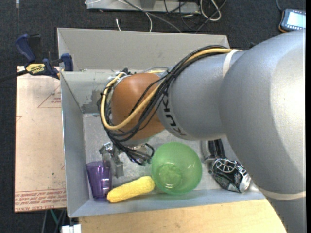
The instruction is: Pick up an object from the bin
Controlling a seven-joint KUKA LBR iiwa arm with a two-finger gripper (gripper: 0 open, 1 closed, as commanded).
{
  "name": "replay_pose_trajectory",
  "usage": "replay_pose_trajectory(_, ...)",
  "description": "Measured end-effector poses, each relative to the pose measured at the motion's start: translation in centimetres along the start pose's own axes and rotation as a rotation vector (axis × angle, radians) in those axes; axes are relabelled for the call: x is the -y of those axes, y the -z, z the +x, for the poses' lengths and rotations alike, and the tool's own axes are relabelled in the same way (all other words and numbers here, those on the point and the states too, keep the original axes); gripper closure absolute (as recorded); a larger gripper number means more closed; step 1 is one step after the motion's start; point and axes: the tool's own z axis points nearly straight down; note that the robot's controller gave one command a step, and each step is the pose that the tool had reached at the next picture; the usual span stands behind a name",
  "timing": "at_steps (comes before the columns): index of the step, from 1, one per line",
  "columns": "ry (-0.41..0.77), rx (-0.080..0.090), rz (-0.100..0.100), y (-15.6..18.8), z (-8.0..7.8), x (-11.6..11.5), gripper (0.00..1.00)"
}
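My gripper (112, 160) reaches down into the near left part of the bin, below the orange wrist cover. Its metal fingers stand just above and to the right of a purple translucent cup (98, 179) that lies by the left wall. A yellow corn cob (130, 189) rests against the front wall, just below the fingers. To the right of the fingers sits a green plastic bowl (176, 168), mouth up. Nothing shows between the fingers.
A black and silver crumpled object (229, 174) lies in the near right corner, partly under the arm. The arm and its cables cover the middle and right of the bin. Bare bin floor shows along the left wall toward the back.
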Motion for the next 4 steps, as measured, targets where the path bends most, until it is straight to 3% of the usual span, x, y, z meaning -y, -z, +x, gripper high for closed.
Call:
replay_pose_trajectory(1, -0.005, -0.001, 0.001, 0.3, -0.4, 0.2, 1.0)
replay_pose_trajectory(2, 0.206, 0.007, 0.008, -4.2, -1.2, -1.4, 1.0)
replay_pose_trajectory(4, 0.205, 0.008, 0.008, -4.2, -1.2, -1.4, 1.0)
